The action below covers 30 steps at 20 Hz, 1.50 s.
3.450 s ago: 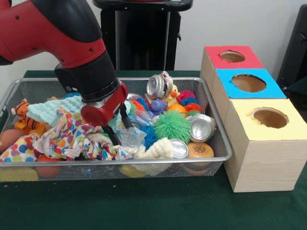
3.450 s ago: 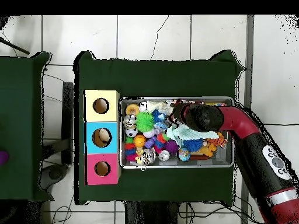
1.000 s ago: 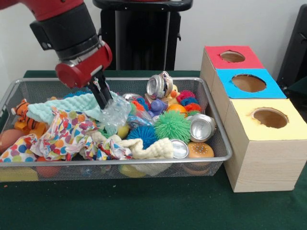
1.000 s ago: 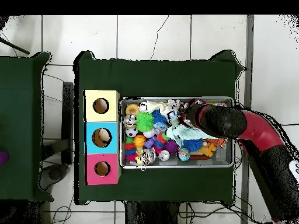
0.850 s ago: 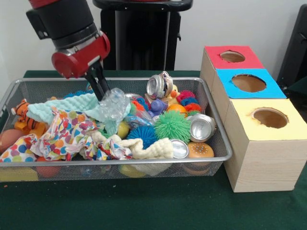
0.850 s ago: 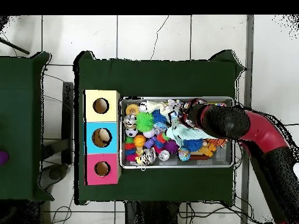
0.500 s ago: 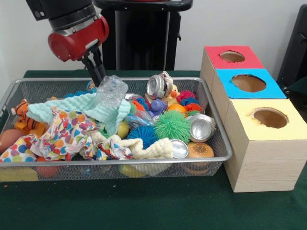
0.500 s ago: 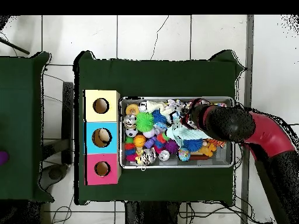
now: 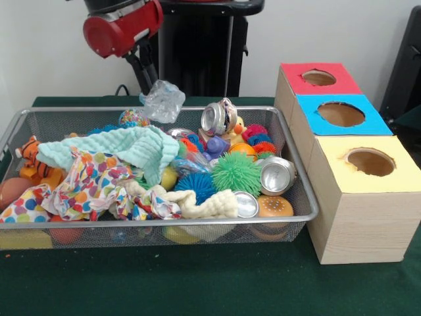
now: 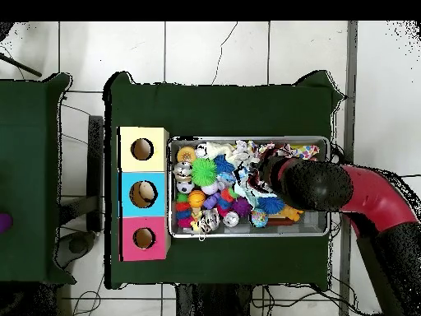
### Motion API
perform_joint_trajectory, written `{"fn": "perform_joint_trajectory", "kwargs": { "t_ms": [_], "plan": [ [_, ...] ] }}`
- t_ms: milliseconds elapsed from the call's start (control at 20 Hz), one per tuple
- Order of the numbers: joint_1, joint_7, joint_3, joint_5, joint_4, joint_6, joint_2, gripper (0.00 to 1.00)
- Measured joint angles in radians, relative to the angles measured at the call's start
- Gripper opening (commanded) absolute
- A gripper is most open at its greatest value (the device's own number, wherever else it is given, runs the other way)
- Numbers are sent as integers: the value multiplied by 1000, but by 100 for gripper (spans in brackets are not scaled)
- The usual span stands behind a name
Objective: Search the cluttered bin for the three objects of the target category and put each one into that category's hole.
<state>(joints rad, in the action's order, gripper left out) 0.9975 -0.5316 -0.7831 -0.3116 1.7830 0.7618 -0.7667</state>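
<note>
- Above the far rim of the wire bin [image 9: 299, 197], the end effector [image 9: 146, 78] is hanging clear of the clutter, its two dark fingers pinched together on a crumpled clear plastic bottle [image 9: 162, 100].
- The bottle is dangling free at the fingertips, touching nothing in the bin; it is sitting just above the mint-green cloth [image 9: 125, 150].
- On the counter [image 9: 197, 283], beside the bin's right end, the three boxes are standing in a row: red-topped box [image 9: 316, 89], blue-topped box [image 9: 358, 118], yellow-topped box [image 9: 395, 184]. Each is showing one round hole in its lid.
- Overhead, something pale is showing inside the blue box's hole [image 10: 143, 194]; the yellow hole [image 10: 141, 149] and red hole [image 10: 143, 238] are looking dark. Cannot tell what the pale thing is, or whether it counts as a delivered item.
- Judgement: one pick is looking complete, with the carry and drop still to do. Which hole suits the bottle is not readable from the frames.
- Still lying in the bin: crushed metal cans [image 9: 218, 118] [image 9: 277, 175], a green spiky ball [image 9: 235, 173], a polka-dot cloth [image 9: 85, 187], a tiger toy [image 9: 29, 158], plus mixed small toys.
- Judgement: at best one of three is in; the search is likely having to go on after this drop, and another piece of clear plastic is showing on top.
</note>
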Motion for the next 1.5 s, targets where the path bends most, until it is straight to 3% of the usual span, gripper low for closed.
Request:
{"fn": "perform_joint_trajectory", "kwargs": {
  "t_ms": [1000, 1500],
  "plan": [
    [-87, 0, 4, -2, 108, 0, -110, 0],
    [-116, 0, 11, 9, 107, 4, -143, 0]
  ]
}}
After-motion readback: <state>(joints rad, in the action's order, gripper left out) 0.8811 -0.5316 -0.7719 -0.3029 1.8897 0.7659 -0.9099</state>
